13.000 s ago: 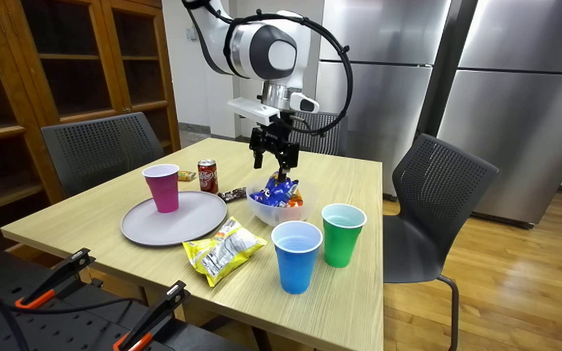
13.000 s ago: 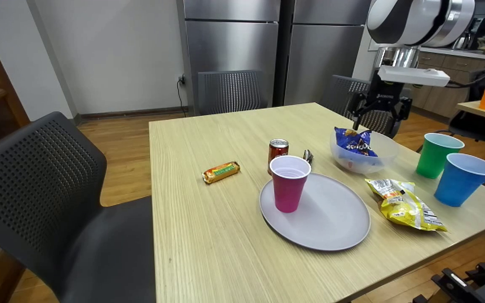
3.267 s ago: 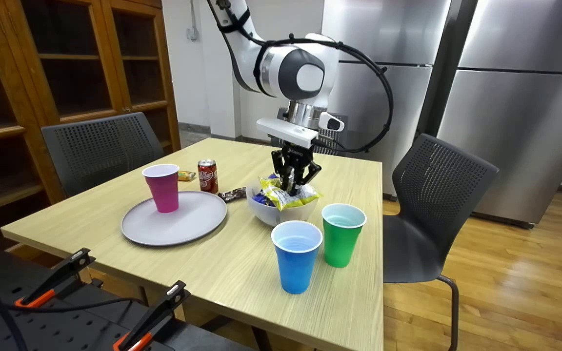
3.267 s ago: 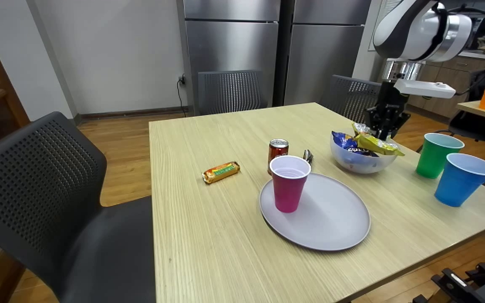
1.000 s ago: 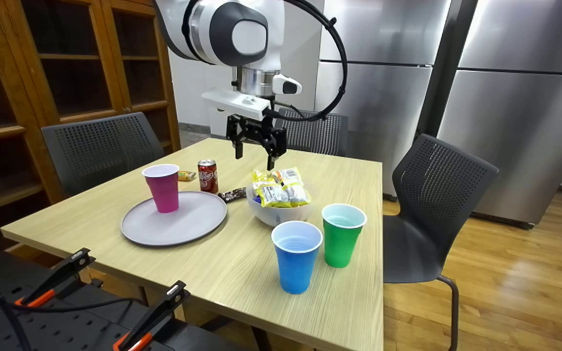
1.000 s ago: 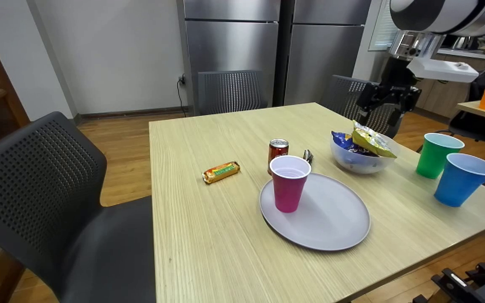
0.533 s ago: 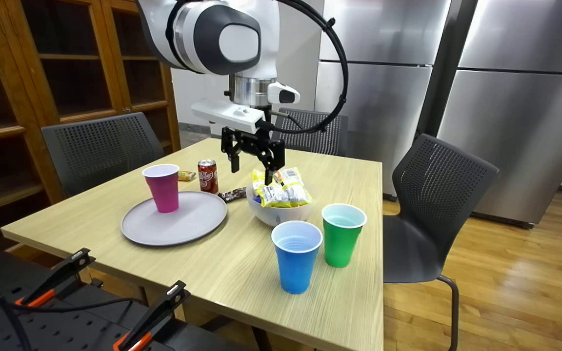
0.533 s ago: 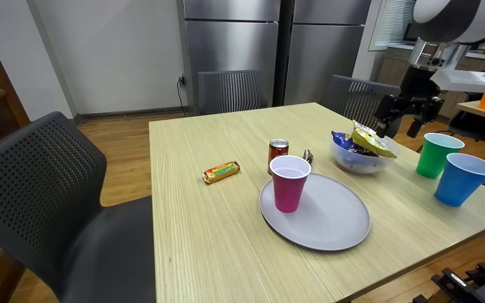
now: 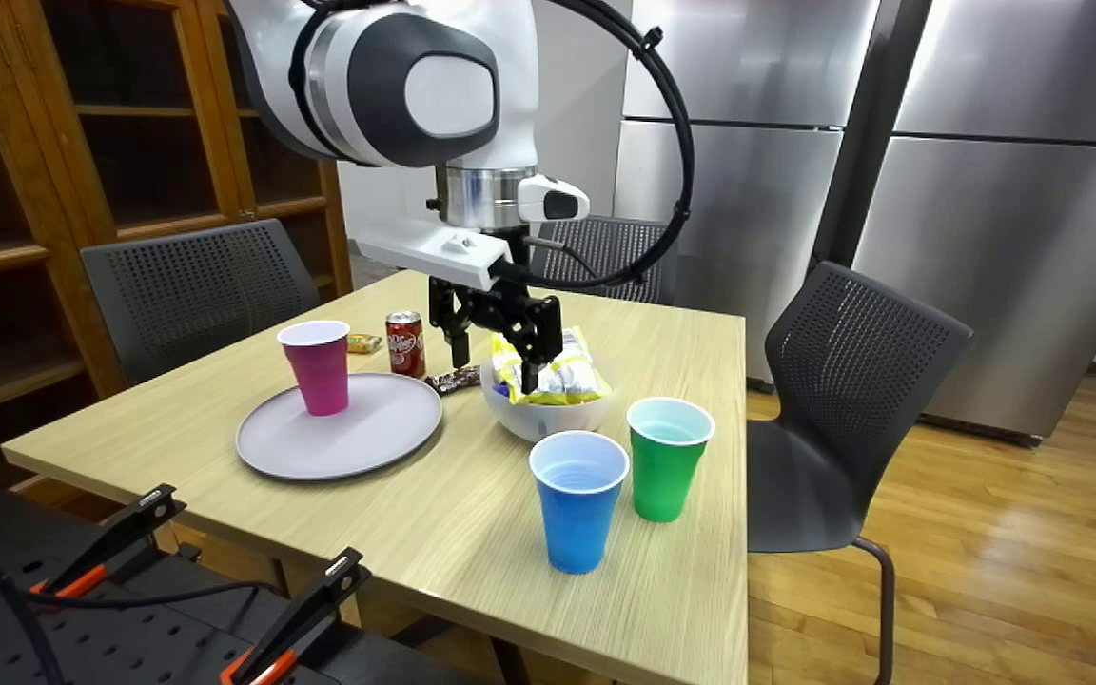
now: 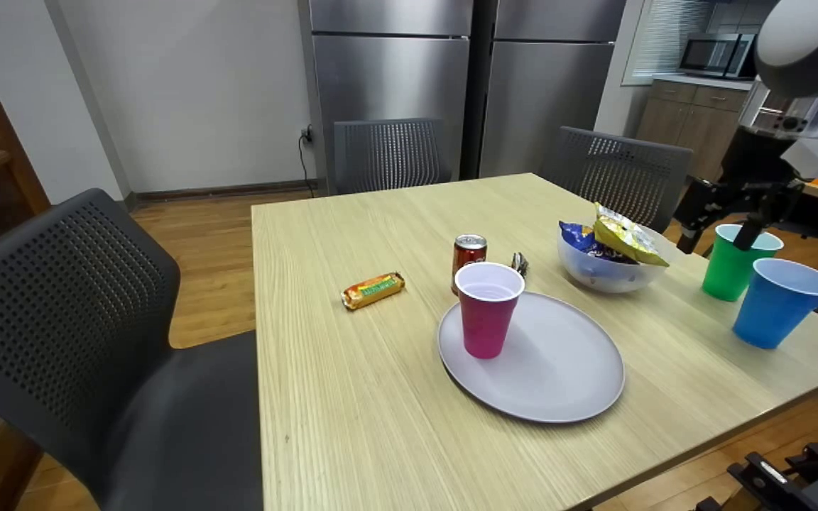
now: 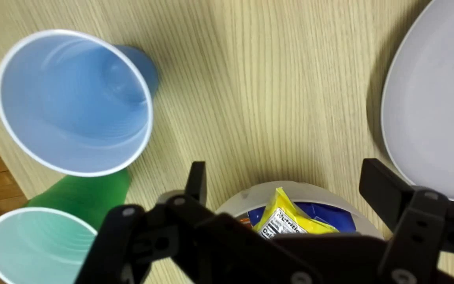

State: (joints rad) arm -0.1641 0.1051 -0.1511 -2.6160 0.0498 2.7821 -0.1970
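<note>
My gripper (image 9: 496,363) is open and hangs above the table near the bowl, with nothing between its fingers. Seen in the wrist view, the fingers (image 11: 382,189) stand wide apart. A translucent white bowl (image 9: 548,419) holds a yellow snack bag (image 10: 625,238) lying on top and a blue bag (image 10: 576,235) under it. The gripper body hides part of the bowl in the wrist view. A blue cup (image 11: 77,98) and a green cup (image 11: 81,193) stand upright to one side. On the opposite side lies a grey plate (image 11: 436,98) bearing a magenta cup (image 10: 486,319).
Behind the plate stands a red soda can (image 9: 405,344), with a dark-wrapped bar (image 9: 453,381) beside it. A gold-wrapped bar (image 10: 373,291) lies farther off. Chairs (image 9: 852,381) surround the table, and clamps (image 9: 296,618) sit by its front edge.
The yellow bag, earlier on the table and later gripped at the bowl, now rests in the bowl, released. Over the last second the open gripper has shifted toward the cups' side.
</note>
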